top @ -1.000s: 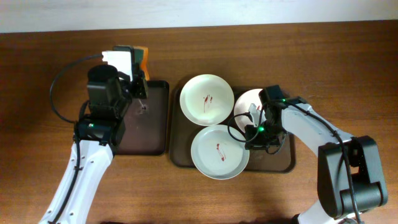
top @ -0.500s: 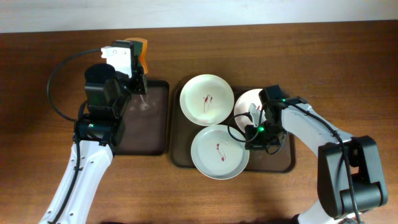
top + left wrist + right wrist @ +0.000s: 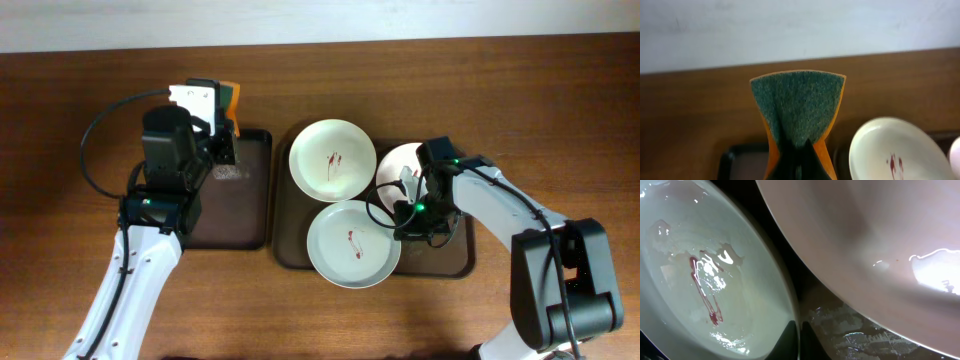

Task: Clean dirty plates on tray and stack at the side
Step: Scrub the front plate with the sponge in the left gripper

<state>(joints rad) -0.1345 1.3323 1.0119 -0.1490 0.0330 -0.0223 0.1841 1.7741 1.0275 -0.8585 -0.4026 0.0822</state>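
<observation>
- At the left of the counter [image 3: 520, 90], the left arm [image 3: 125, 275] reaches toward the far edge. Its left hand [image 3: 800, 161] is pinching an orange sponge [image 3: 797, 102], green scouring face turned to the wrist camera. The sponge fills the middle of that view and blocks much of what lies behind it.
- Nearer than the sponge lies the black tray [image 3: 240, 220], with a pale smudge [image 3: 230, 172] near its far end. Seen from overhead, the sponge sits just past the tray's far rim.
- Beside that, the brown tray [image 3: 288, 255] carries all three plates. The far white plate [image 3: 333, 160] and the grey-green plate [image 3: 353, 243] each have a red smear in the centre. The right white plate [image 3: 398, 162] is partly covered by the right arm [image 3: 500, 205].
- The right hand [image 3: 800, 339] is low over the brown tray, between the grey-green plate and the right white plate. Its fingers are close together at the grey-green plate's rim, but I cannot tell whether they nip it. The right white plate crowds the upper right of the wrist view.
- Compared with half a second before, the sponge has drawn back toward the black tray's far rim. The plates and the right hand sit as they did.
</observation>
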